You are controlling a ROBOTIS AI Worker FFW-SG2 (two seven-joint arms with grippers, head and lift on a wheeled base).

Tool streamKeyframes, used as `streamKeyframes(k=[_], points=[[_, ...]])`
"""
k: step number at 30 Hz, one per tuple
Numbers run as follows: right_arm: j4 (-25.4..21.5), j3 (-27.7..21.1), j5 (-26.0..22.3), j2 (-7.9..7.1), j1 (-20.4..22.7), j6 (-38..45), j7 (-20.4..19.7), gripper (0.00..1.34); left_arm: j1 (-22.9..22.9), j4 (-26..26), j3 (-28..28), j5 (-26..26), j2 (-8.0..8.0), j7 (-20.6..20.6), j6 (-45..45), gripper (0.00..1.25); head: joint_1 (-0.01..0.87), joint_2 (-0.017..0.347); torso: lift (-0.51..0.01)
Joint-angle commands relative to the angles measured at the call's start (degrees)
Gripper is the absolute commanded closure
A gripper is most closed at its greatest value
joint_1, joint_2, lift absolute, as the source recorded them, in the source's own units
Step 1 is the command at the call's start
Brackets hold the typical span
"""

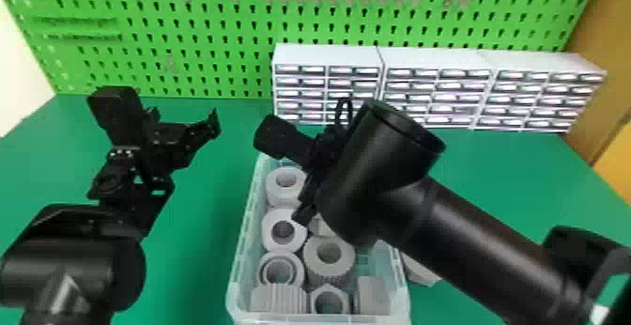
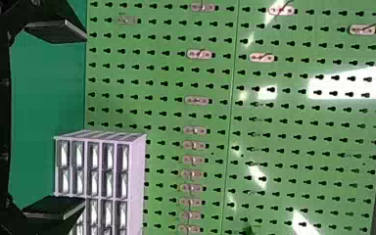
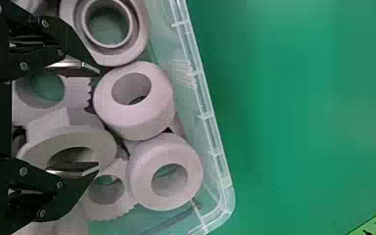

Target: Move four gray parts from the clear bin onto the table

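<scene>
With the right hand (image 3: 98, 120) spread open over gray rings (image 3: 127, 121) in the clear bin (image 3: 204, 98), we should centre one, drop straight, pinch clear of neighbours.

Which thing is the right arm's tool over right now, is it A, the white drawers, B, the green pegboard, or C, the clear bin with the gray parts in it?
C: the right tool is above the clear bin, its two fingers apart with gray parts below them.
</scene>
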Motion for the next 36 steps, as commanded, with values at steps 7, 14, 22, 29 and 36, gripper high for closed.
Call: streamKeyframes(k=[7,14,22,29,36], points=[[-6.3,-5.0,22.9,-1.95,5.5,5.0,16.9,0.57,0.2,0.0,0.1,-0.1,0.01,0.0,0.0,0.11,0.687,0.026,-0.050],[-6.2,-6.2,27.5,-2.21,7.0,5.0,20.7,0.57,0.0,0.0,-0.1,-0.2,0.01,0.0,0.0,0.11,0.687,0.026,-0.050],[-4.1,-5.5,25.6,-1.86,6.8,3.0,20.7,0.57,-0.2,0.0,-0.3,-0.3,0.01,0.0,0.0,0.11,0.687,0.026,-0.050],[-3.3,-5.3,24.2,-1.95,6.7,2.3,20.7,0.57,-0.2,0.0,-0.3,-0.3,0.01,0.0,0.0,0.11,0.687,0.026,-0.050],[-3.2,-4.9,24.2,-1.95,6.5,2.3,20.6,0.57,-0.3,0.0,-0.4,-0.3,0.01,0.0,0.0,0.11,0.687,0.026,-0.050]])
